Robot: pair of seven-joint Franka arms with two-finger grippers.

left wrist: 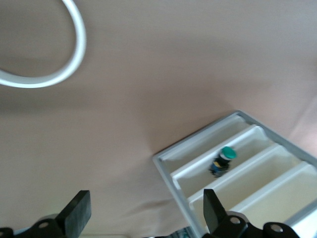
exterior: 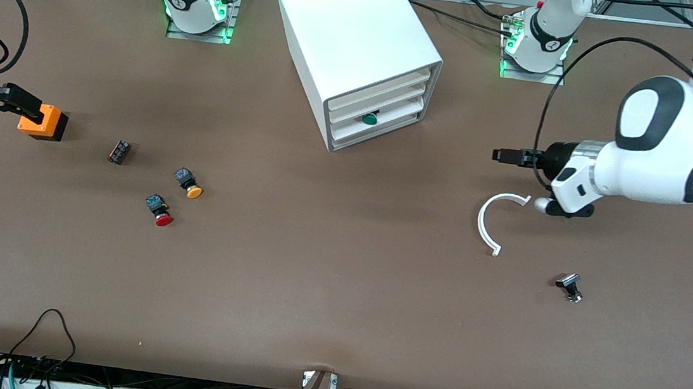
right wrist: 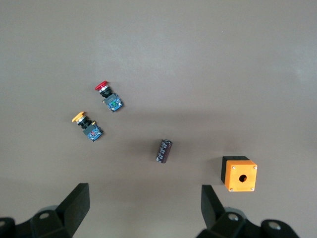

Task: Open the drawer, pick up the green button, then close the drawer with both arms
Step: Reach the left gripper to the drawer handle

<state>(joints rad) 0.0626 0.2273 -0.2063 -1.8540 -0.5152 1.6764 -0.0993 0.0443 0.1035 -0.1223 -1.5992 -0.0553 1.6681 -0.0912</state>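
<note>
Green button (exterior: 369, 119) (apparently unlabelled) — in cabinet (exterior: 360, 56)

Both arms (exterior: 662, 148) are cased in glossy white shells with dark grey bands at the joints. Green lights are seen glowing at the two bases (exterior: 532, 47), which are fixed on metal plates. Black cables are looped along the left arm, and a black strap with lettering is wrapped round it. The left gripper (left wrist: 143, 218) and right gripper (right wrist: 143, 213) are matte black, with screws set in their bodies.
</note>
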